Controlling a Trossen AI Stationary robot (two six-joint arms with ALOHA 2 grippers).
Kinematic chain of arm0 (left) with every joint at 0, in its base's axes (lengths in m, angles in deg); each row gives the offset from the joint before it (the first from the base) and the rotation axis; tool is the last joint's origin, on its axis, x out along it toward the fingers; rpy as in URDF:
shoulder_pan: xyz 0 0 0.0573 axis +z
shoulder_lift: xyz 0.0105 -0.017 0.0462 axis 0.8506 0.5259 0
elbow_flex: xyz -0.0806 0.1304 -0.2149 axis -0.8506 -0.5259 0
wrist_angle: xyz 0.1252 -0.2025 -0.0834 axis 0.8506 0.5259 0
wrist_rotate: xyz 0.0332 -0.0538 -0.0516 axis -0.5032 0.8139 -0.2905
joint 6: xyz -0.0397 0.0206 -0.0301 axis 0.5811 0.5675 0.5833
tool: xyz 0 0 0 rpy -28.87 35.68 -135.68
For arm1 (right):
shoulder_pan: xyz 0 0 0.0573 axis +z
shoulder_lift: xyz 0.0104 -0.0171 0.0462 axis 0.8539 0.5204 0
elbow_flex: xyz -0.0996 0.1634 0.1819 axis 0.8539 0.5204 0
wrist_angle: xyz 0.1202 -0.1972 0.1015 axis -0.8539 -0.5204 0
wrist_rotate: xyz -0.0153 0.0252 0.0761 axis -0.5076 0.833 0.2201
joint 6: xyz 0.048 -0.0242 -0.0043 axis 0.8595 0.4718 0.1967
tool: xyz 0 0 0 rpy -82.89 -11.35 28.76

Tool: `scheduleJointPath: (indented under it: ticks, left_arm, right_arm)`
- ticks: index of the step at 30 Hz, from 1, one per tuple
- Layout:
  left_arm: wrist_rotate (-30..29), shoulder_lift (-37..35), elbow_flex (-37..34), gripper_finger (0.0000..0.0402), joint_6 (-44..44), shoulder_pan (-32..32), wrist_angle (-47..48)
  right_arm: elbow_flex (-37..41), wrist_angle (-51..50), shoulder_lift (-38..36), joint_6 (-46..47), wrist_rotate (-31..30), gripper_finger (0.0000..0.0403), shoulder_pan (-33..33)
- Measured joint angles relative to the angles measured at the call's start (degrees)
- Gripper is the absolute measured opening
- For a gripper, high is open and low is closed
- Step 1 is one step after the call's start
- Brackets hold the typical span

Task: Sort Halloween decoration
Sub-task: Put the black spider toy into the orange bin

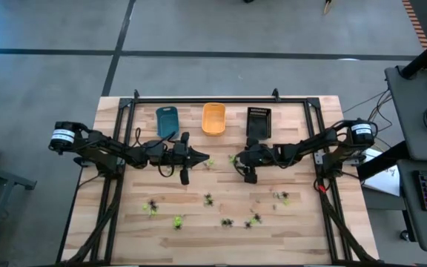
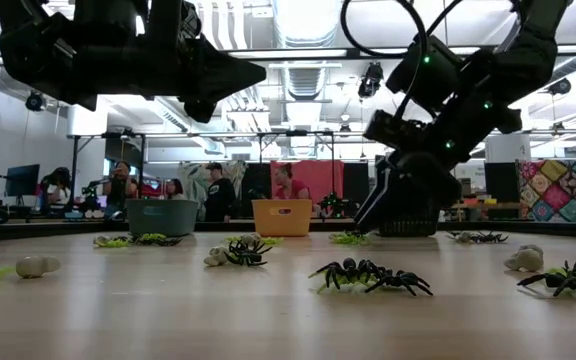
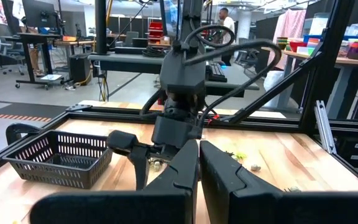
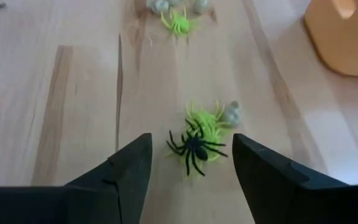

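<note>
Black spider (image 4: 195, 149), a tiny plastic figure, lies on the table (image 4: 79, 93) overlapping a yellow-green spider (image 4: 207, 123), with a pale whitish piece (image 4: 232, 112) touching that cluster; all 3 sit between the 2 fingers of the right gripper (image 4: 191, 171), whose jaws are spread wide and hold nothing. Such a figure is judged very light and fairly stiff at the body, with thin, springy legs that would bend or slip from a pinch; the compact central body is the soundest place to grasp, and because the 2 spiders overlap, a closing pinch risks lifting both or flicking 1 aside. Further decorations, 1 yellow-green spider (image 4: 178, 22) among them, lie farther off, and more are scattered over the near half of the table (image 1: 227, 221). The blue tray (image 1: 167, 121), orange tray (image 1: 213, 118) and black tray (image 1: 259, 122) stand in a row at the far edge. The left gripper (image 1: 200, 158) hovers near table centre, its jaws clenched and apparently empty.
</note>
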Motion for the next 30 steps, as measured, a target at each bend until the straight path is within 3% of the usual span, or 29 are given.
scheduleJointPath:
  ticks: [10,22,30]
  left_arm:
    - [0.0,0.0,0.0,0.0,0.02,0.01,0.02]
    - [0.0,0.0,0.0,0.0,0.0,0.0,0.03]
    - [0.0,0.0,0.0,0.0,0.0,0.0,0.04]
  right_arm:
    - [0.07,0.12,1.05,0.32,0.02,0.0165,-1.27]
    - [0.07,-0.14,1.05,1.12,1.73,0.0023,-1.4]
    - [0.07,-0.4,0.69,2.12,2.67,0.0009,-1.38]
